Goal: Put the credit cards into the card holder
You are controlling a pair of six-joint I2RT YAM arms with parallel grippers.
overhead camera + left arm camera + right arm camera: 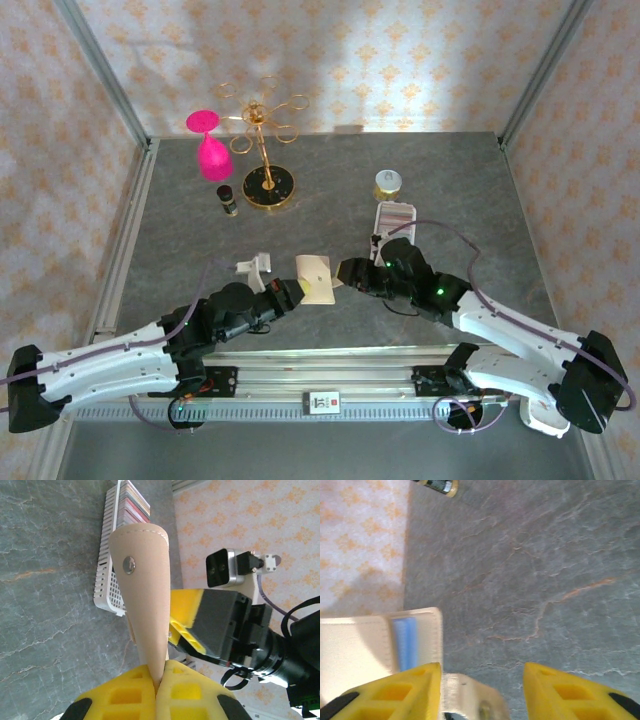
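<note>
Pinch of left hand (159, 682) closed fully on bottom edge of small beige leather-like card holder (142, 595), lifted over grey marbled surface (45, 580), metal snap stud on its outer face. Close beside, right hand (482, 680) with yellow fingers spread apart, gripping nothing, holder's snap tab near one finger. Farther back on right, long white perforated plastic tray (393, 220) with thin cards (132, 502) stacked inside.

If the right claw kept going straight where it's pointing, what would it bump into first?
Probably the beige card holder: its open flap lies just ahead of one finger of the right claw. Between the fingers, the way leads to the grey table. Depth is hard to judge.
</note>
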